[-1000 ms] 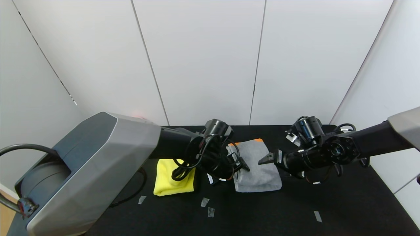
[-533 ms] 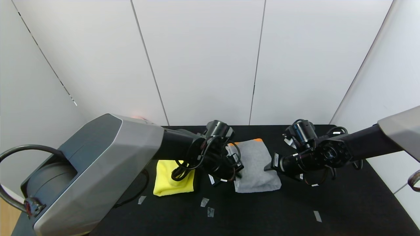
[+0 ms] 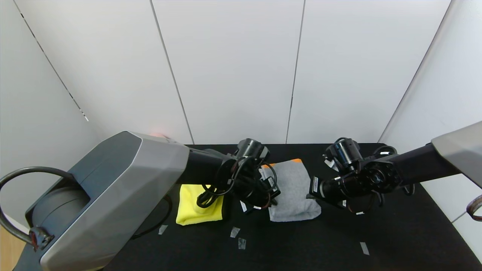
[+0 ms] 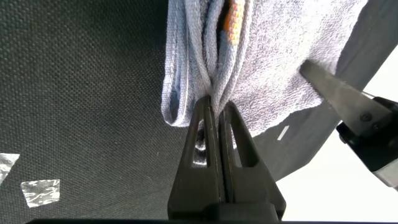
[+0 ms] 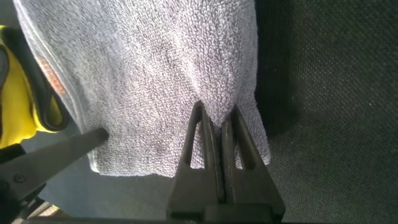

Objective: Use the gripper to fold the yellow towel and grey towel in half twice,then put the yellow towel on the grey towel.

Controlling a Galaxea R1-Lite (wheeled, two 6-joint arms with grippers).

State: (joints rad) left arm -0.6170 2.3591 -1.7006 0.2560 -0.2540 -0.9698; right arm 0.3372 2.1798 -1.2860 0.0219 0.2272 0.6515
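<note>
The grey towel [image 3: 293, 192] lies folded on the black tabletop [image 3: 395, 233], about midway between the left and right edges and nearer the far edge, its orange-striped end toward the far edge. The left claw [image 4: 214, 112] is pressed together, pinching the towel's left edge; layered folds bunch at its tips. The right claw [image 5: 213, 121] is likewise pressed together, pinching the towel's right edge. The yellow towel [image 3: 197, 205] lies folded on the tabletop to the left of the grey towel, apart from it, partly hidden by the left arm. Scraps of tape [image 3: 237, 237] sit toward the near edge.
</note>
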